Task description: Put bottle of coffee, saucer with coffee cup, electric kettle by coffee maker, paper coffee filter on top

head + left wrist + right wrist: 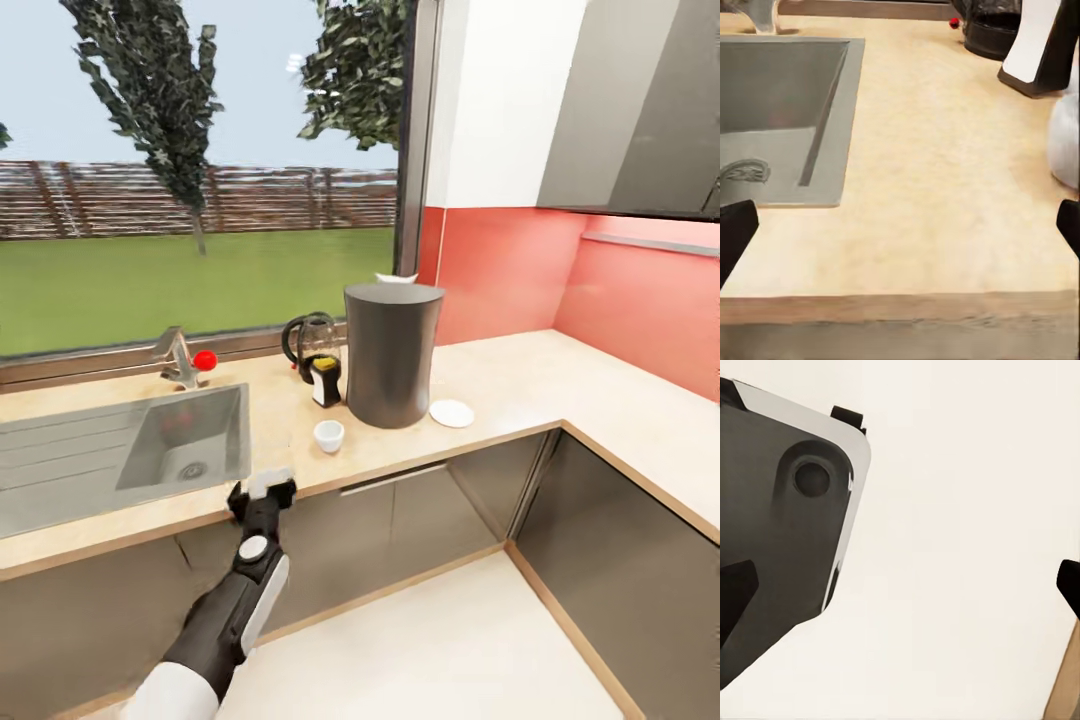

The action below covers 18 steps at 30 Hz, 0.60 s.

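The jaws of the left gripper were spread wide with nothing between them, and the gripper was held just off the near edge of the countertop, pointed at bare countertop between the sink and the coffee cup. The jaws of the right gripper were also spread and empty, over pale floor. The cup was set alone on the counter, left of the coffee maker, while the saucer lay just right of it, so the cup seemingly remained to be moved there. The kettle and coffee bottle were placed close at the maker's far left, and the paper filter showed on its top.
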### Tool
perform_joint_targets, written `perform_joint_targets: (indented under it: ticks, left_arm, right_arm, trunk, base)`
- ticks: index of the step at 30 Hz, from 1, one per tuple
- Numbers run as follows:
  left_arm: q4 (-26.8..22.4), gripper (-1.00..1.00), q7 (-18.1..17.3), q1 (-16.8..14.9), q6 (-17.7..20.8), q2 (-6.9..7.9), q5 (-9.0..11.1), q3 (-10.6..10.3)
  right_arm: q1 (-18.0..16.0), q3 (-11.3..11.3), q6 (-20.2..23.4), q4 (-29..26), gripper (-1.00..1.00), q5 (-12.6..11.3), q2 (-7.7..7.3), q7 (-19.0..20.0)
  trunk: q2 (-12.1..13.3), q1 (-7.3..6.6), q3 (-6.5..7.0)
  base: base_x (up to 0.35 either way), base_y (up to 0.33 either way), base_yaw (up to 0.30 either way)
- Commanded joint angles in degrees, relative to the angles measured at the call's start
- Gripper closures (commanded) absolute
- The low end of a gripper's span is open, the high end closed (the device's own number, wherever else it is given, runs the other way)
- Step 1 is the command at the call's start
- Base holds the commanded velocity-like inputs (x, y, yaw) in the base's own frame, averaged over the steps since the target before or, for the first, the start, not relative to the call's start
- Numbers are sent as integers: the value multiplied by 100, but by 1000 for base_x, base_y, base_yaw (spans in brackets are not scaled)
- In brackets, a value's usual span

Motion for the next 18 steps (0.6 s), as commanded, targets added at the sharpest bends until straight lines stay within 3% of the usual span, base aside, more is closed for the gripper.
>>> perform_joint_targets:
  ticks: [1, 5, 13, 15, 18]
  left_arm:
    - [-97, -100, 38, 186, -117, 5, 56, -65]
    - [-480, -100, 86, 1172, -966, 8, 32, -343]
    - [-393, -100, 73, 2115, -1621, 19, -253, -413]
    - [-122, -100, 54, 2365, -1682, 35, -280, -419]
    - [1058, -100, 38, 2600, -1697, 75, -290, -424]
  right_arm:
    - [-3, -49, 22, -9, -100, 57, 2, 17]
    - [-5, -52, 18, -9, -100, 57, 8, 17]
    - [-4, -54, 8, -43, -100, 57, 105, 17]
    - [-6, -59, -63, -49, -100, 57, 116, 17]
    - [-4, -67, -355, -52, -100, 57, 123, 17]
  trunk:
    - [-10, 0, -11]
    - [-10, 0, -11]
    - [-10, 0, -11]
    - [-10, 0, -11]
    - [-10, 0, -11]
  base:
    - [-315, 0, 0]
    - [-175, 0, 0]
    - [-18, 0, 0]
    - [-1, 0, 0]
    - [0, 0, 0]
